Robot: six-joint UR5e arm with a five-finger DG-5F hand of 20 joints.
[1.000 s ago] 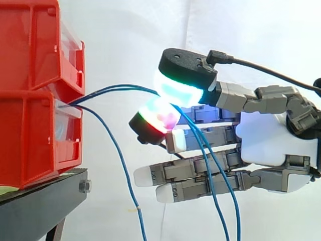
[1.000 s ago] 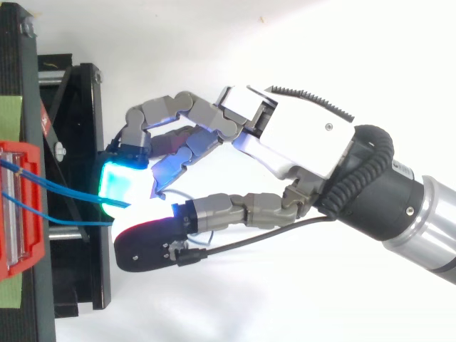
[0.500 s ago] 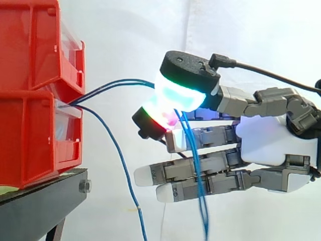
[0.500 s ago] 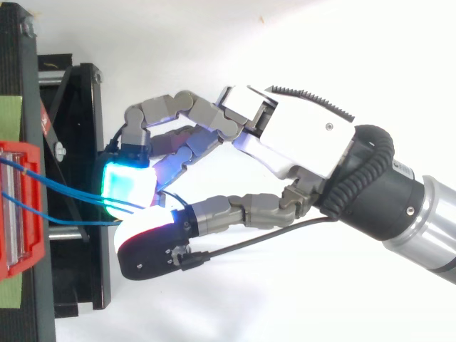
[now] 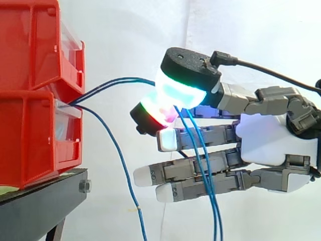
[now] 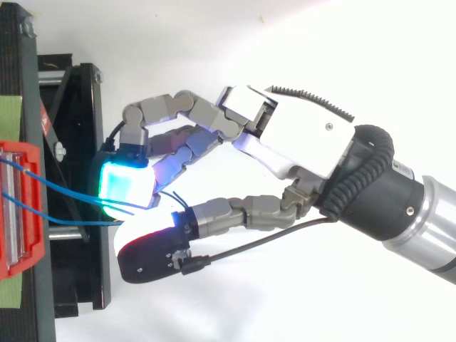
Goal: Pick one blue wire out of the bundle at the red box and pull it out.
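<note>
Where the wires start: the lower red bin (image 5: pixel 35 140) at the left, with the upper red bin (image 5: pixel 30 45) stacked on it; blue wires come out of the gap at its front edge.
Support: both bins sit on a black stand (image 5: pixel 45 201) before a white curtain (image 5: pixel 125 30).
Third blue wire (image 5: pixel 136 206): it leaves the same gap and hangs down past the stand, apart from the robot hand.
Two blue wires (image 5: pixel 125 80): they run side by side from the bin up and rightward, in a slack arc, into the pinch, then drop across the straight lower fingers.
Pads: a green-cyan pad (image 5: pixel 179 91) above and a red-glowing pad (image 5: pixel 158 111) below press together on the two wires.
Robot hand (image 5: pixel 266 143): it comes in from the right, grasping the two blue wires between thumb and one finger; the other fingers point toward the bins.
Top view: the cyan pad (image 6: pixel 127 187) lies just beside the stand's edge.
</note>
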